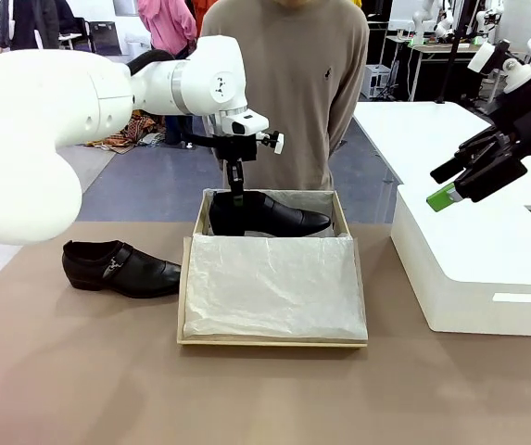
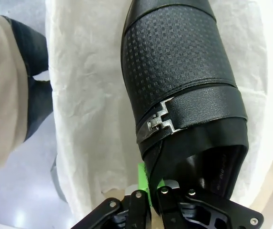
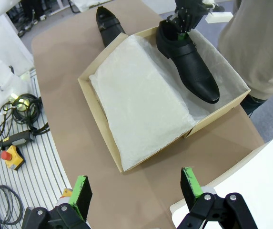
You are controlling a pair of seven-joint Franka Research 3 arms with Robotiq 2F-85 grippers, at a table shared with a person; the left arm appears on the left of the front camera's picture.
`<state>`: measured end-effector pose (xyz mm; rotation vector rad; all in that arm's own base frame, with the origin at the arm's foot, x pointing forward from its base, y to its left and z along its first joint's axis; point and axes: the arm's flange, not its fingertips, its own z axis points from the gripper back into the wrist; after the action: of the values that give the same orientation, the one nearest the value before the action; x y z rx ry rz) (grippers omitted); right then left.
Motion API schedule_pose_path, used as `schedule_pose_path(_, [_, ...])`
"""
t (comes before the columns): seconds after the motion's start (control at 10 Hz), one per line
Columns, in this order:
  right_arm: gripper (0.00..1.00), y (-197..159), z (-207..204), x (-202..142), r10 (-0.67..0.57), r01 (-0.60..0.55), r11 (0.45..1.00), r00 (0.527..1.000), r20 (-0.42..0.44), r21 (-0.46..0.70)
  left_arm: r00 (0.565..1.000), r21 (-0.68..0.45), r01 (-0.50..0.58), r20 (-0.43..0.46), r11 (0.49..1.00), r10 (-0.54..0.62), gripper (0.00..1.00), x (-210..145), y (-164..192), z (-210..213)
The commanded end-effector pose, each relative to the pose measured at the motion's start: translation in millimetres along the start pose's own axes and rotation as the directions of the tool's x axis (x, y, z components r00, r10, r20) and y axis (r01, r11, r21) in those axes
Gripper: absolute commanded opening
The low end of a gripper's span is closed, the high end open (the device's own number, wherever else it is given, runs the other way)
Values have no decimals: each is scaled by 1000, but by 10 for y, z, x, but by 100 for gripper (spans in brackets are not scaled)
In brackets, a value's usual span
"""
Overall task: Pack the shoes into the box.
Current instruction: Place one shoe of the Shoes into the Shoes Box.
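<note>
One glossy black shoe (image 1: 279, 216) is being lowered into the tan cardboard box (image 1: 272, 343), along its far side over white tissue paper, toe pointing right. My left gripper (image 1: 237, 192) comes down from above and is shut on this shoe's heel collar. The left wrist view shows the green pad (image 2: 143, 177) pinching the collar rim just behind the silver buckle (image 2: 159, 121). The other shoe (image 1: 121, 269) lies on the table left of the box, apart from both grippers. My right gripper (image 1: 458, 183) hovers open high at the right, with nothing between its fingers (image 3: 81, 190).
A large white box (image 1: 487, 269) stands on the table right of the cardboard box, under my right gripper. A person in a beige sweater (image 1: 288, 83) stands close behind the box's far edge. Crumpled tissue (image 1: 274, 287) covers the near part of the box.
</note>
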<state>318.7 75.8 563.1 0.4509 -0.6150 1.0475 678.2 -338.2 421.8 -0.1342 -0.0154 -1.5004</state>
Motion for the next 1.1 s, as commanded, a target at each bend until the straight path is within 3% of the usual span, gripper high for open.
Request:
schedule_pose_path(0.0, [100, -2, -7, 20, 9, -9, 1000, 1000, 24, 16, 999, 12, -31, -29, 999, 32, 0, 64, 104, 27])
schedule_pose_path(0.6, [100, -2, -7, 20, 9, -9, 1000, 1000, 24, 16, 999, 0, -34, -30, 999, 34, 0, 43, 132, -162])
schedule_pose_path(0.7, [100, -2, -7, 20, 9, -9, 1000, 1000, 24, 16, 999, -7, -30, -25, 1000, 30, 12, 47, 133, -157])
schedule_pose_path(1.0, [100, -2, -7, 20, 9, -9, 1000, 1000, 24, 16, 999, -12, -30, -12, 999, 30, 70, 24, 106, -131])
